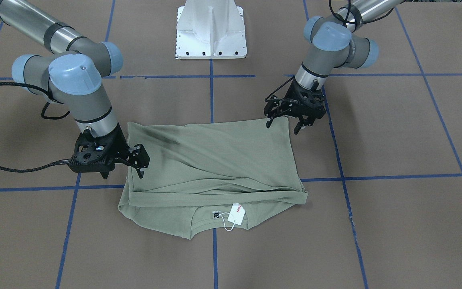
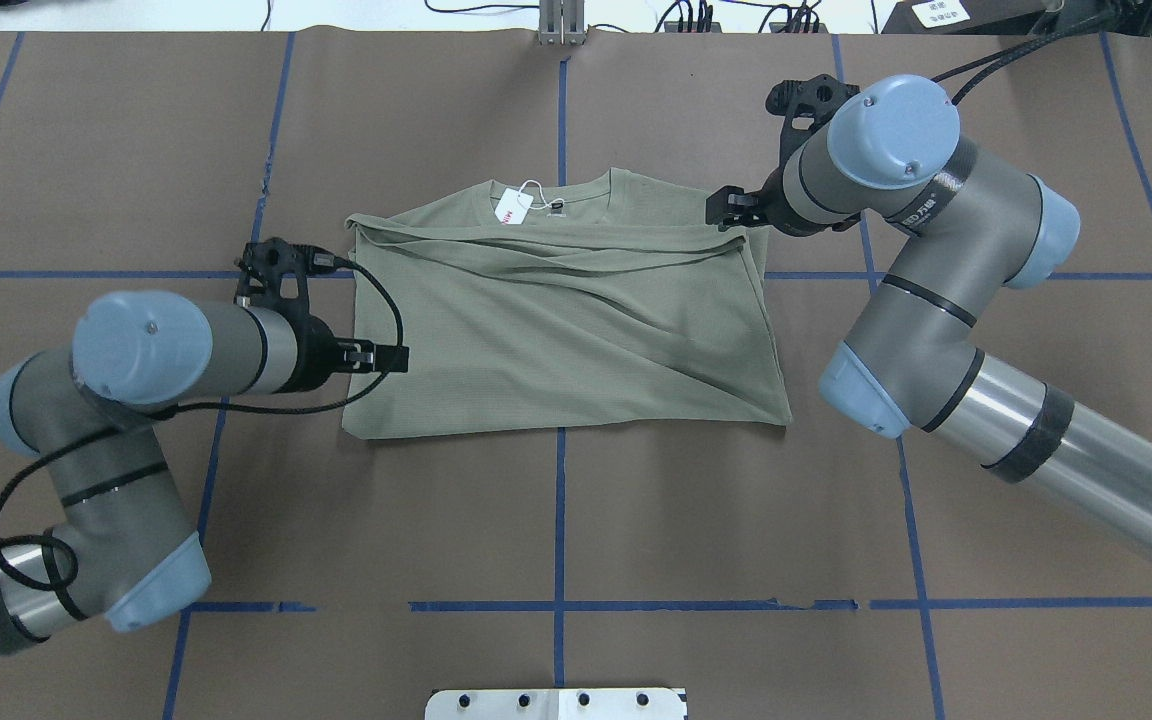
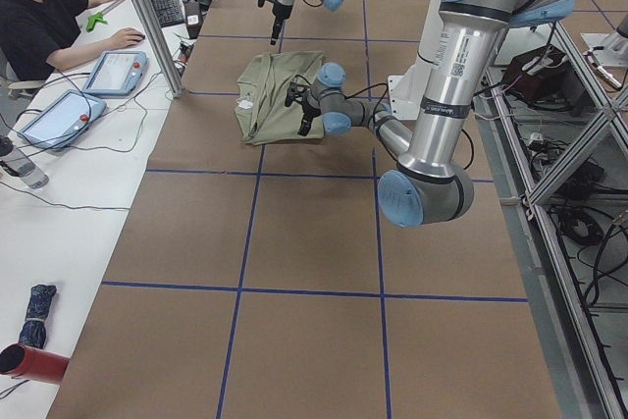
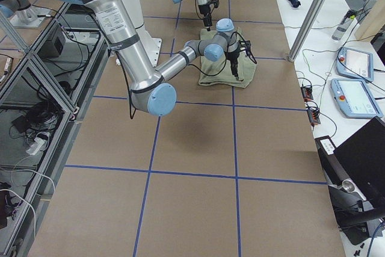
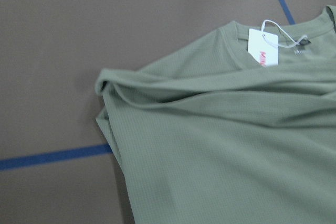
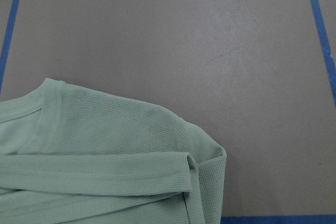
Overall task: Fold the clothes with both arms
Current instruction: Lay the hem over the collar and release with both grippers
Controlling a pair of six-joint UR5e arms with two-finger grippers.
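Front-facing and overhead cameras look down on the table (image 1: pixel 395 224) from opposite sides, both framing the whole shirt (image 1: pixel 215 160). Side cameras stand far at the table's ends; wrist cameras sit close above shirt corners.

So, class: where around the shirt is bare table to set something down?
Bare table lies between the olive shirt and the white pedestal base, and beyond the collar. Crowded: the shirt's two ends, where the left gripper and right gripper sit.
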